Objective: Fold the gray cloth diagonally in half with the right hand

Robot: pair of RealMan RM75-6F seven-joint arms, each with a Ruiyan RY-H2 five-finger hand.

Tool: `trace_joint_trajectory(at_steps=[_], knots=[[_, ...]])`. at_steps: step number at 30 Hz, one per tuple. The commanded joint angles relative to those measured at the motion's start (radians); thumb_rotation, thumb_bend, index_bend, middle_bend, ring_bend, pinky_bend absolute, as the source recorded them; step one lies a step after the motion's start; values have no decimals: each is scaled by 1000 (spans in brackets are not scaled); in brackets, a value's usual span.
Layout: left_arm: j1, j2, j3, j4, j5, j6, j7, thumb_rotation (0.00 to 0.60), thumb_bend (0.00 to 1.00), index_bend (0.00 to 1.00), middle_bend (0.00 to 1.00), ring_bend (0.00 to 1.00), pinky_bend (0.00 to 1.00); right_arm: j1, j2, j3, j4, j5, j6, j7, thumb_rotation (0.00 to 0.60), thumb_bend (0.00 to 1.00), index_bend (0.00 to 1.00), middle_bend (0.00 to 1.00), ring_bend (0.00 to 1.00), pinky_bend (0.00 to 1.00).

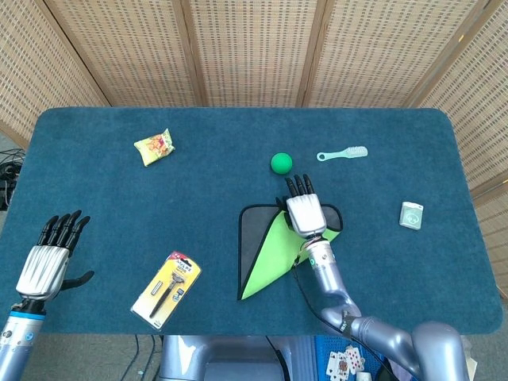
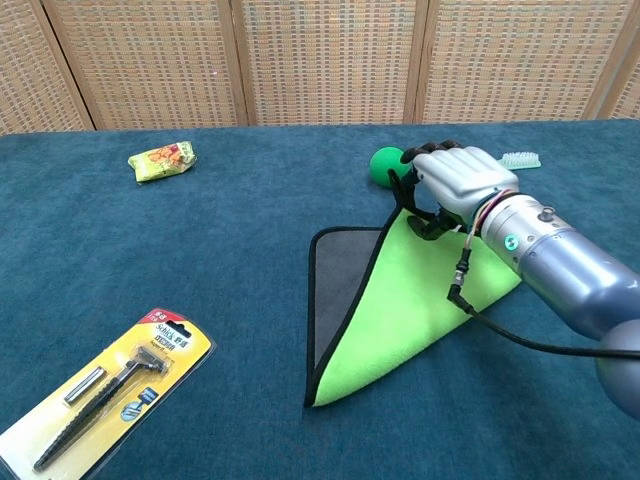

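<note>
The cloth [image 1: 270,250] [image 2: 400,310] lies mid-table, gray on top with a black hem and lime green underneath. It is turned over along a diagonal, so a green triangle covers most of it and a gray strip [image 2: 335,290] shows at its left. My right hand [image 1: 303,213] [image 2: 452,185] is at the cloth's far corner, fingers curled and pinching the folded-over corner. My left hand [image 1: 46,260] hovers at the table's near left with fingers spread, holding nothing.
A green ball [image 1: 281,163] [image 2: 385,165] sits just beyond my right hand, a mint brush [image 1: 343,154] past it. A packaged razor [image 1: 166,288] [image 2: 105,390] lies near left, a yellow snack bag [image 1: 154,147] far left, a small white-green box [image 1: 411,215] at right.
</note>
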State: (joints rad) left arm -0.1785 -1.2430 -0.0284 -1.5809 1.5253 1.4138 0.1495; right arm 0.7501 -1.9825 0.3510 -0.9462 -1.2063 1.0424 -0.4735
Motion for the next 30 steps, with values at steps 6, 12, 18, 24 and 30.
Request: trace_joint_trajectory(at_steps=[6, 12, 18, 24, 30], knots=[[-2, 0, -2, 1, -5, -2, -1, 600, 160, 0, 0, 0, 0, 14, -9, -3, 12, 2, 4, 5, 600, 539, 639, 124, 0, 0], [-2, 2, -3, 2, -6, -1, -5, 600, 161, 0, 0, 0, 0, 25, -12, -1, 12, 13, 4, 2, 600, 539, 639, 124, 0, 0], [-2, 4, -2, 1, -4, 3, -9, 600, 160, 0, 0, 0, 0, 31, -14, -7, 9, 19, 9, -2, 600, 540, 639, 124, 0, 0], [-2, 3, -2, 1, -5, 2, -9, 600, 160, 0, 0, 0, 0, 34, -13, -13, 6, 26, 11, -4, 600, 540, 639, 124, 0, 0], [-2, 4, -1, 0, -4, 2, -9, 600, 160, 0, 0, 0, 0, 38, -18, -18, 8, 31, 9, -4, 600, 539, 639, 124, 0, 0]])
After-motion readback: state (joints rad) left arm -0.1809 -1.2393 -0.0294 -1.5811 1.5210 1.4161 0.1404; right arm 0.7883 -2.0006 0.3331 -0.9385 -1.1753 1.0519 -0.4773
